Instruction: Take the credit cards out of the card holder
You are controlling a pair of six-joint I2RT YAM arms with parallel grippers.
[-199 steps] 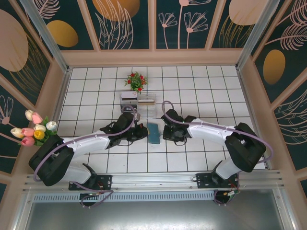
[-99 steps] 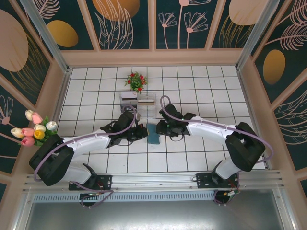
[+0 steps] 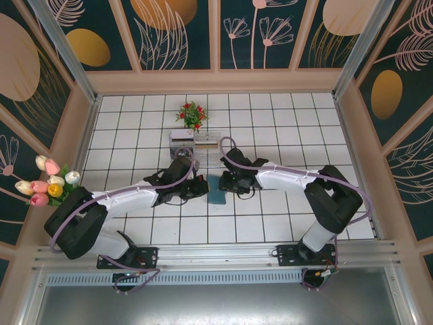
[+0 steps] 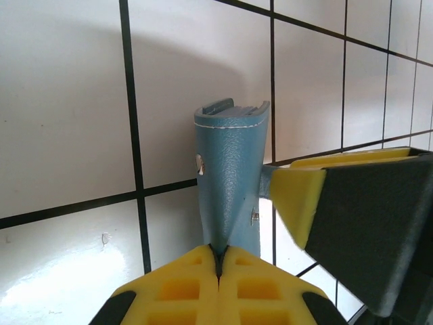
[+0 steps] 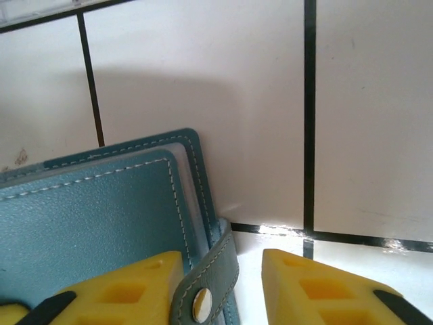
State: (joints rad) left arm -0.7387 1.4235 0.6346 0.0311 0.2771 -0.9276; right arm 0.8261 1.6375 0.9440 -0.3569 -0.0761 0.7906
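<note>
The card holder is a teal wallet, folded shut, in the middle of the tiled table. My left gripper is shut on its left edge; in the left wrist view the yellow pads pinch the teal leather tight. My right gripper is at the wallet's right edge, open. In the right wrist view its jaws straddle the snap strap, with a gap to the right finger. The credit cards are hidden inside the closed card holder.
A clear acrylic box rack stands just behind the wallet, with a small red flower plant further back. A bunch of tulips lies by the left wall. White tiles stretch to the right and front.
My right gripper has moved a short way left to the wallet's right edge. The left gripper has stayed shut on the wallet.
</note>
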